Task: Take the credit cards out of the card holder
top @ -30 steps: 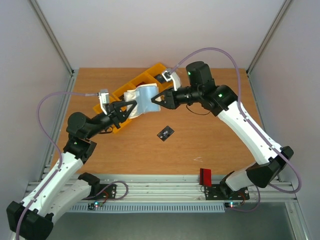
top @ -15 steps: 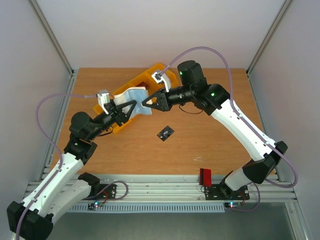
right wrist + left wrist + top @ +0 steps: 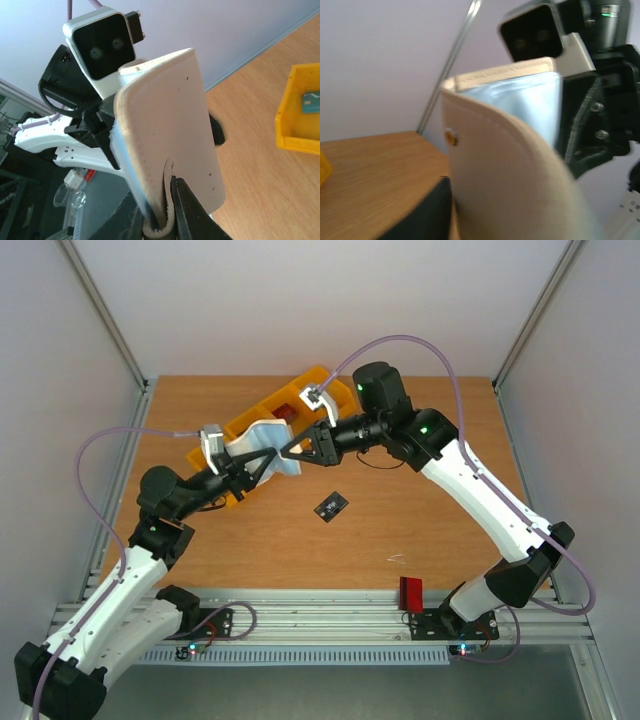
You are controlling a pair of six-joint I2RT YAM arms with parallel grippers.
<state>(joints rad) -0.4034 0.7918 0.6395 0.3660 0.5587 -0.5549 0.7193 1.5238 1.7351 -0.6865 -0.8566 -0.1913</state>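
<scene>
The pale grey-beige card holder (image 3: 270,437) hangs in the air over the yellow bins, between both arms. My right gripper (image 3: 296,448) is shut on it, pinching a folded flap at its lower edge (image 3: 172,205). My left gripper (image 3: 258,456) is open, its fingers standing on either side of the holder (image 3: 170,125). In the left wrist view the holder (image 3: 510,165) fills the frame, and one dark finger (image 3: 422,210) shows beside it. A black card with pale marks (image 3: 331,505) lies flat on the table. No card shows inside the holder.
A row of yellow bins (image 3: 305,388) runs diagonally across the back left of the table; a dark reddish item (image 3: 285,412) lies in one. A red block (image 3: 411,591) stands on the front rail. Grey walls close in both sides.
My left gripper has opened off the holder. The right gripper has carried the holder left and a little down, toward the left gripper. The black card has not moved.
</scene>
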